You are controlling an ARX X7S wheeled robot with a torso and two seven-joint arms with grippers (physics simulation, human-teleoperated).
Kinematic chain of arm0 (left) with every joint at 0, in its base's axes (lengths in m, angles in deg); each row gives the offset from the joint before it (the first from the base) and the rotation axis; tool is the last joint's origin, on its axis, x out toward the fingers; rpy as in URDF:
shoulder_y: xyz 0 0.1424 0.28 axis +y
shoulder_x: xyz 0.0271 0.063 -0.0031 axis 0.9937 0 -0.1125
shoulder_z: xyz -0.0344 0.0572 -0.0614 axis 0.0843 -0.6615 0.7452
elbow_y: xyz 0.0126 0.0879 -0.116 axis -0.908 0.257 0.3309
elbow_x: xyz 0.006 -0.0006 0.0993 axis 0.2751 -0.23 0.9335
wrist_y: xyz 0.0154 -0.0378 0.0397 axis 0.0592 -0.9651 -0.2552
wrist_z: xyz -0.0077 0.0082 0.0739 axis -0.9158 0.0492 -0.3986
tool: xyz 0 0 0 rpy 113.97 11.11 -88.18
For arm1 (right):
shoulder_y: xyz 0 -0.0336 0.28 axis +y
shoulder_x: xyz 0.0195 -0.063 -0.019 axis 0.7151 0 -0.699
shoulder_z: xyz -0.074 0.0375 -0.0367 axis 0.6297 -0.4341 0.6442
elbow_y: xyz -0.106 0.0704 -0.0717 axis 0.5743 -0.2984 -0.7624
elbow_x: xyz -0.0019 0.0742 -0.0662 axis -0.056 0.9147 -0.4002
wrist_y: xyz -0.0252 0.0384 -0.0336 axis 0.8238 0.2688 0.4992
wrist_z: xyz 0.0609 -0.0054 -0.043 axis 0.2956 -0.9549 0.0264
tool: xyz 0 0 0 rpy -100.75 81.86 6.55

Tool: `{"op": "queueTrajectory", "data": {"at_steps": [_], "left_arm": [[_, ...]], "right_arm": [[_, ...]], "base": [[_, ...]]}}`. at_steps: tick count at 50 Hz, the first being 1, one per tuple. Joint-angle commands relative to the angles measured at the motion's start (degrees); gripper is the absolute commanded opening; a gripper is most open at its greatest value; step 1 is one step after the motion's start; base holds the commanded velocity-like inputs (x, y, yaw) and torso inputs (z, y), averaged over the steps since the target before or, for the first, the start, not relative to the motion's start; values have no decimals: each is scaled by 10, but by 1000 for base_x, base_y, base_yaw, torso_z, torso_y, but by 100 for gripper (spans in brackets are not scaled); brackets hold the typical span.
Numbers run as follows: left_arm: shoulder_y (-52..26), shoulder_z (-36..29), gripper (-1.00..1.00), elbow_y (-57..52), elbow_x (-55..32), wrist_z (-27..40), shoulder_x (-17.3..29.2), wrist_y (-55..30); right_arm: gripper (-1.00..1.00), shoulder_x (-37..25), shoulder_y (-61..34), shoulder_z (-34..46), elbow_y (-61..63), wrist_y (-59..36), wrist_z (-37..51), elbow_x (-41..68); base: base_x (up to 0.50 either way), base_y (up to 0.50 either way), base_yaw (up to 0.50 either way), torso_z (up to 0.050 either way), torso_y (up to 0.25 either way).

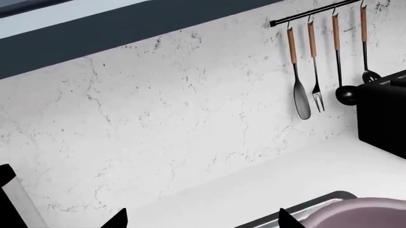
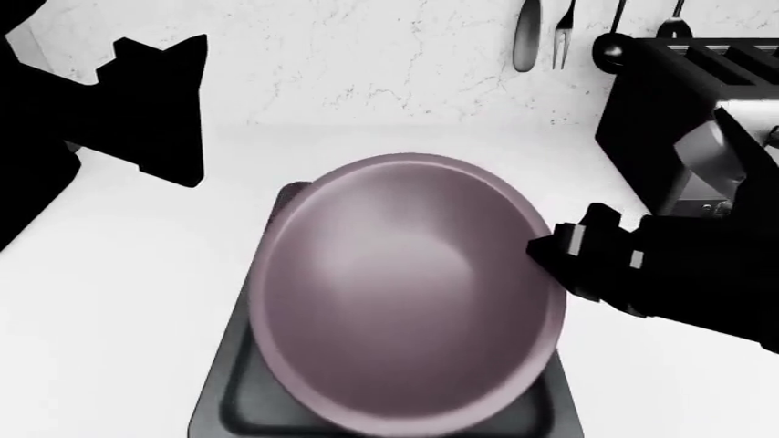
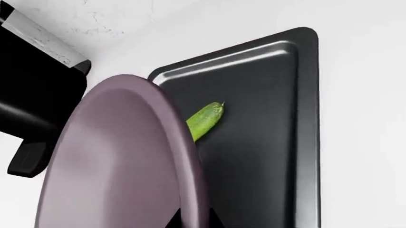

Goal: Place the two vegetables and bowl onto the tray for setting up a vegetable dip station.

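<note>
The mauve bowl (image 2: 408,292) is sitting tilted over the dark grey tray (image 2: 237,388), covering nearly all of it in the head view, so that only the tray's left rim and near corners are showing. In the right wrist view the bowl (image 3: 120,161) is standing steeply on edge above the tray (image 3: 266,156), and the green cucumber (image 3: 204,119) is lying on the tray floor with one end poking out from under the bowl's rim. The carrot is not showing in any view.

The right hand (image 2: 566,251) is pressing against the bowl's right rim and appears to be gripping it. The left hand (image 2: 159,105) is hanging raised at the far left, well apart from the bowl; whether it is wide or narrow cannot be told.

The tray is resting on the white desk (image 2: 109,301). A black toaster (image 2: 681,109) is standing at the far right, and utensils (image 1: 317,71) are hanging on a rail along the marble wall.
</note>
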Motion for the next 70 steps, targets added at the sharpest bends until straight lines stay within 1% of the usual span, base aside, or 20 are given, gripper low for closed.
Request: {"op": "queueTrajectory", "data": {"at_steps": [1,16,31,47,63,70], "left_arm": [[9,0,100,0,9,-6,-2,3],[1,2,100,-2,-2,2,3,2],[3,0,100,2,3,0,-2,1],[13,3,100,-3,8,-4,4,5],[18,6,100,-6,13,-10,10,7],[19,7,100,-9,10,-8,13,8]], "right_arm": [[-100,5,26,7,-9,14,-31,-30],[-100,32,58,21,-31,30,-52,-55],[-100,52,92,36,-55,39,-78,-81],[-100,81,124,53,-95,47,-95,-101],[-100,84,123,51,-83,34,-100,-107],[-100,72,115,40,-73,37,-105,-109]], "base": [[0,0,0,0,0],[0,0,0,0,0],[0,0,0,0,1],[0,0,0,0,0],[0,0,0,0,0],[0,0,0,0,0]]}}
